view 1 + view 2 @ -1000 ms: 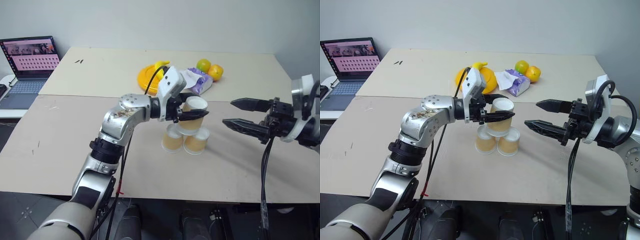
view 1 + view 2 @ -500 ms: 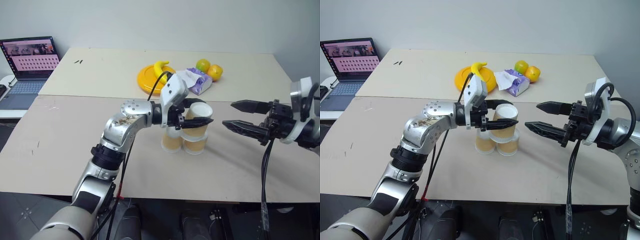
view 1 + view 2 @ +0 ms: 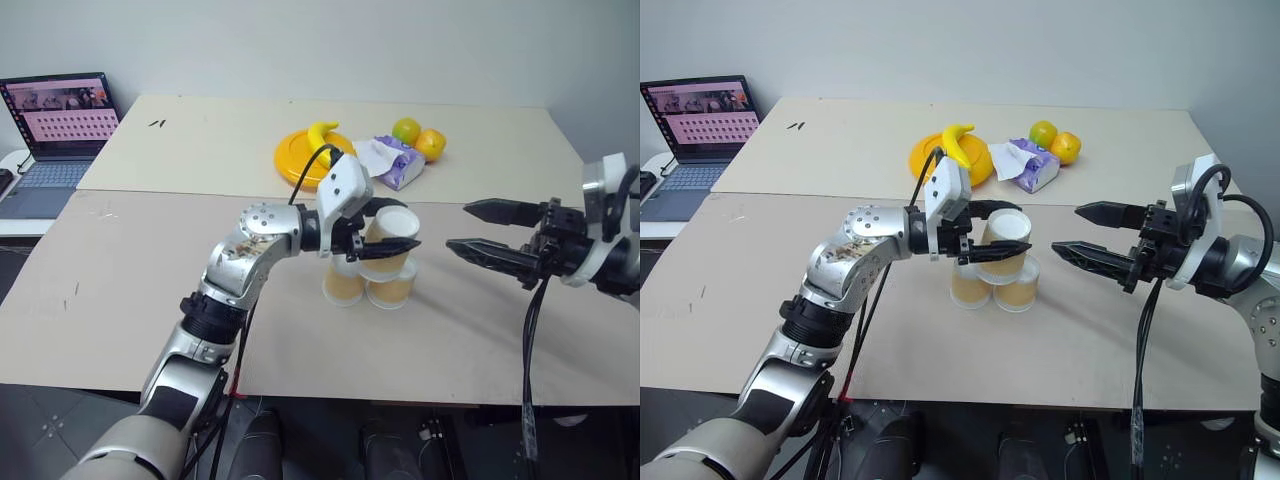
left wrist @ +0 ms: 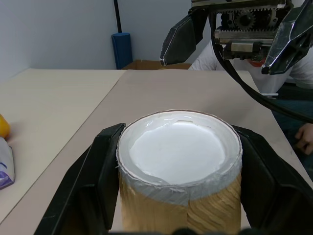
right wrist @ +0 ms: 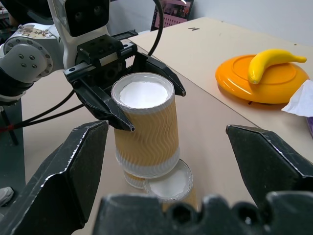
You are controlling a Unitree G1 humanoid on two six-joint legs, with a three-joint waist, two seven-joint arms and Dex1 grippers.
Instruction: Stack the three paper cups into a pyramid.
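- Your left gripper (image 3: 392, 243) clasped an upside-down tan paper cup (image 3: 388, 244) over two base cups (image 3: 368, 287).
- Your right gripper (image 3: 478, 229) hung spread, empty.

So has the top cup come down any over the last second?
No. The top cup in the left end effector has stayed at about the same height over the two base cups.

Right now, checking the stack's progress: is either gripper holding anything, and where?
Left gripper clamps the top cup by its sides; right gripper holds nothing.
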